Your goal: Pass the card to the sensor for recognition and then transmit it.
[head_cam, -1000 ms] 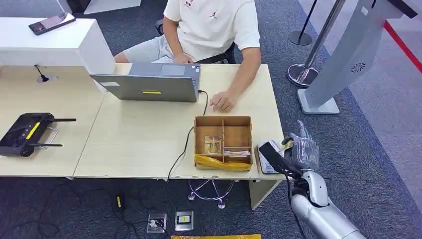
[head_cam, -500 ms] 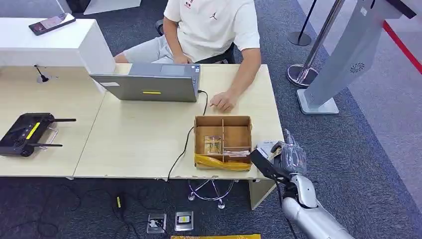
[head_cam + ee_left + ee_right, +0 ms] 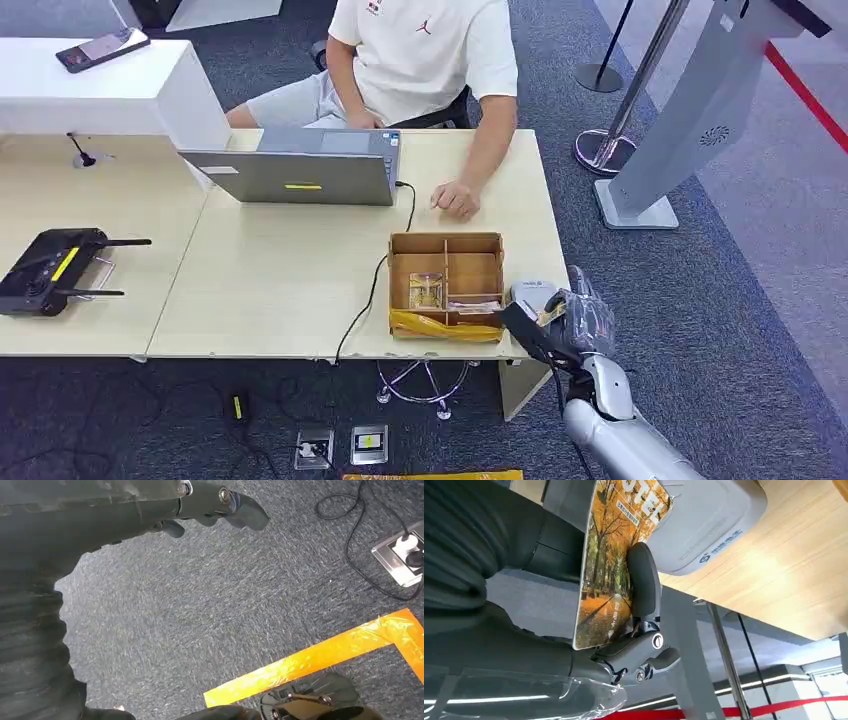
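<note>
Over sensor [image 3: 533,294], right hand [image 3: 578,320], gripping card [image 3: 616,555]

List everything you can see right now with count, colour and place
Card: one, orange tree photo, in right hand, by sensor.
Sensor: one, white, table's right edge.
Box: one, brown, left of sensor.
Laptop: one, grey, before person.
Controller: one, black, left table.
Phone: one, dark, white counter.
Kiosk: one, grey, floor at right.
Person: one, white shirt, seated behind table.
Right hand: one, grey, holding card.
Left hand: one, dark, over carpet.
</note>
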